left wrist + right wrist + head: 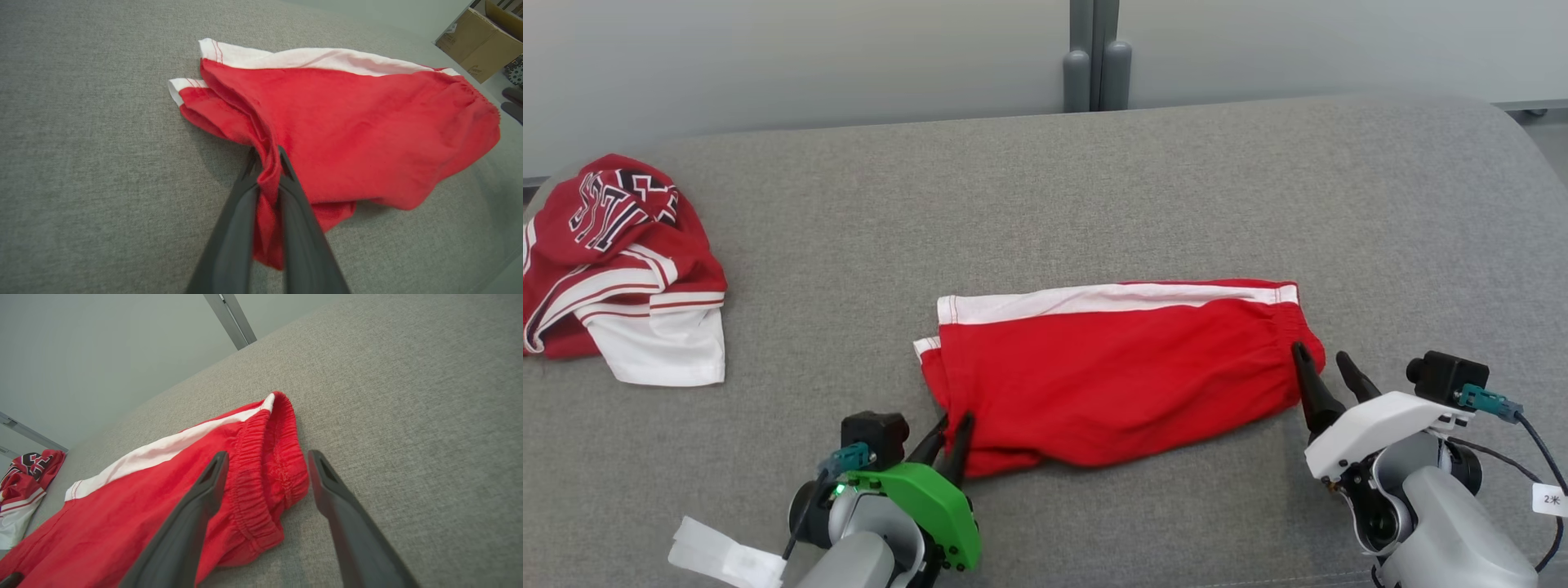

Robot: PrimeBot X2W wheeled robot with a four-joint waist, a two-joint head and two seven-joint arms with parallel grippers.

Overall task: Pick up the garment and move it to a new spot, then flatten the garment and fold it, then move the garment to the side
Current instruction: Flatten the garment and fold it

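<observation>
1. Fingers (235,228) of the left gripper (947,431) pinch together on a bunched fold of the red cloth shorts with a white side stripe (1119,384), which lie folded at the near middle of the grey woven cushion (1094,180).
2. Right gripper (1319,353) fingers stand wide apart astride the elastic waistband (261,465), holding nothing.
3. Risk, as I judge it: pulling back with cloth still caught would drag that corner and spoil the fold.
4. Lettering on the crumpled red-and-white jersey (613,261), at the cushion's far left, is unreadable. The white cable tag (1550,498) by its near right edge reads "2米".
</observation>
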